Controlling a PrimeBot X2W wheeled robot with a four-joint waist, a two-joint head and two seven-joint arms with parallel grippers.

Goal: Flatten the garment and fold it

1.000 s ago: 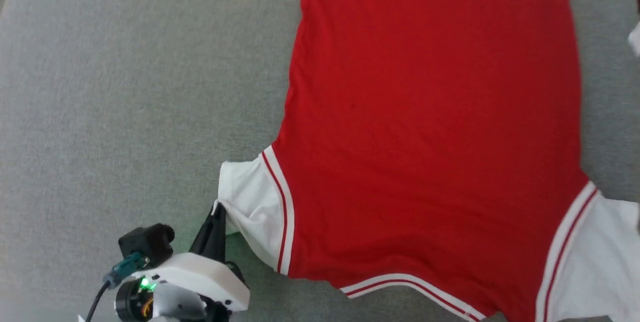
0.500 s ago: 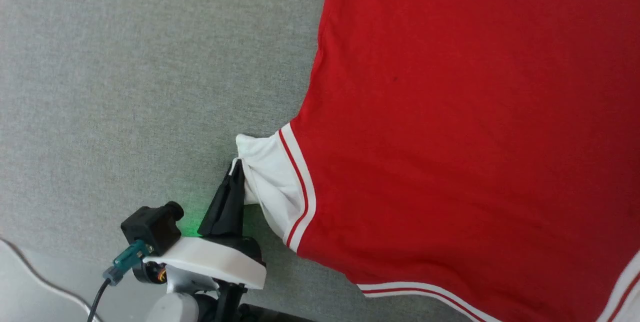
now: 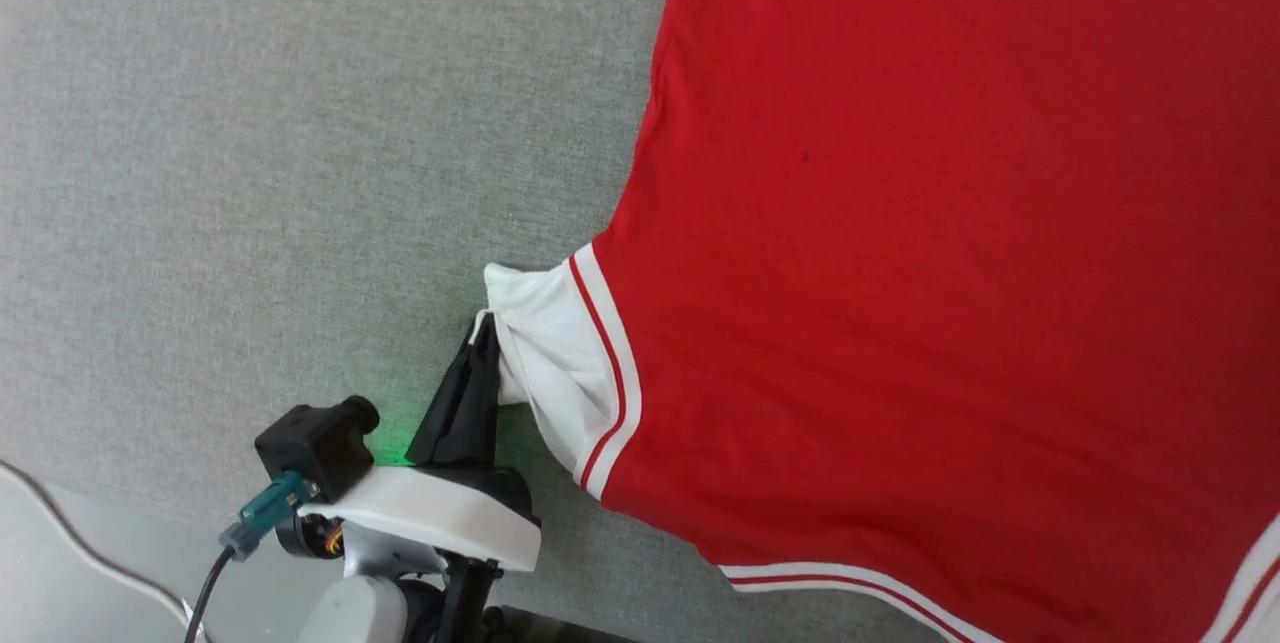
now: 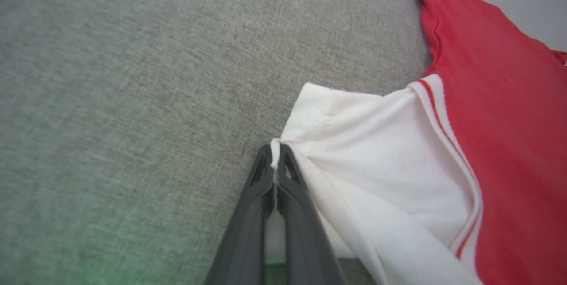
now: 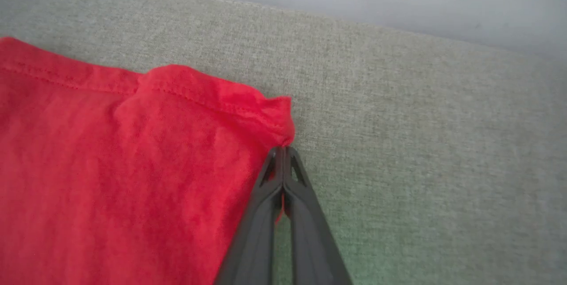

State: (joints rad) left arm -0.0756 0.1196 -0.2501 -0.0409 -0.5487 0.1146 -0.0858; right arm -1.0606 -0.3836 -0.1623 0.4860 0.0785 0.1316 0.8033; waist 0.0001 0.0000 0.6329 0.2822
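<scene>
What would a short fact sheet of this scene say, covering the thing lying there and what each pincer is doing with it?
Surface: grey fabric-covered top
Garment: red shirt with red-and-white stripe trim, lying spread out, no print showing
Left pincer: shut on the edge of the white sleeve
Right pincer: shut on a red hem corner
Wrinkles: sleeve bunched at the grip; hem corner puckered

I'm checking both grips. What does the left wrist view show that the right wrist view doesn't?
Left wrist view: the left end effector shut on the edge of the white sleeve. Right wrist view: the right end effector shut on the red hem corner. Both: the red shirt lying on the grey cloth surface.
</scene>
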